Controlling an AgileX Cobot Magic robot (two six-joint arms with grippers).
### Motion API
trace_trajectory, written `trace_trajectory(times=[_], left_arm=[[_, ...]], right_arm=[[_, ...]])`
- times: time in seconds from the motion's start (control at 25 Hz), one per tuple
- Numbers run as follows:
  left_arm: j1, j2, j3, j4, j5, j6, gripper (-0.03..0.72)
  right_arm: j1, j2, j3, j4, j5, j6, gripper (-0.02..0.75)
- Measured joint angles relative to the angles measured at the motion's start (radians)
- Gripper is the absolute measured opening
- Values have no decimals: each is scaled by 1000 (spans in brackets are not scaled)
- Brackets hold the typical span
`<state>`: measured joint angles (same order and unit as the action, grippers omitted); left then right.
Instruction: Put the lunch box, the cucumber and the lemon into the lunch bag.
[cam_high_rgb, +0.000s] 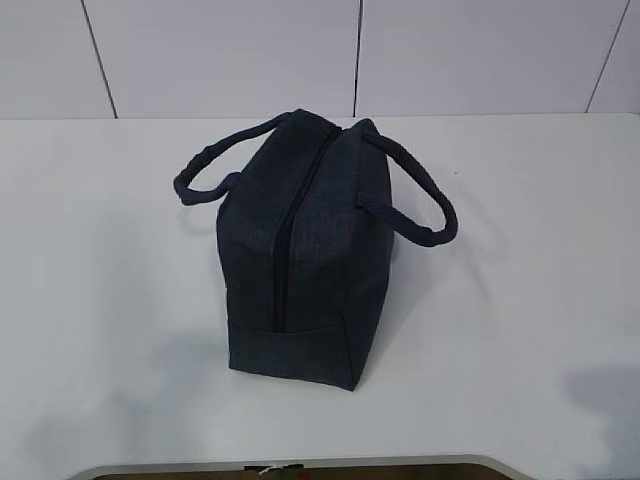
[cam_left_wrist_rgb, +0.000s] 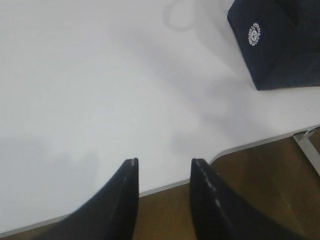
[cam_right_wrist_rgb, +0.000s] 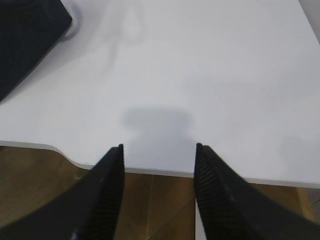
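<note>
Navy fabric lunch bag (cam_high_rgb: 300, 250) zipped | left hand (cam_left_wrist_rgb: 164, 167) released | right hand (cam_right_wrist_rgb: 159, 152) released

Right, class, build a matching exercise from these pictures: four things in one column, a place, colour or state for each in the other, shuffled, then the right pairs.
Column 1
1. lunch bag
2. table
3. left gripper
4. round logo

Column 2
A. plain white top
B. open, holding nothing, over the table's near edge
C. dark navy, zipped shut
D. white print on the bag's side

Pairs: 1-C, 2-A, 3-B, 4-D
</note>
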<state>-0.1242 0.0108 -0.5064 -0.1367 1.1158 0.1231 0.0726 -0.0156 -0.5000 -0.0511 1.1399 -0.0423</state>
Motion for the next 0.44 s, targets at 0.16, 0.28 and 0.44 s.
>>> trace_trajectory(times=[0.16,0.28,0.44], left_arm=[[0,0,0,0,0,0,244],[0,0,0,0,0,0,244],[0,0,0,0,0,0,243]], right_arm=[[0,0,0,0,0,0,374],[0,0,0,0,0,0,374],[0,0,0,0,0,0,374]])
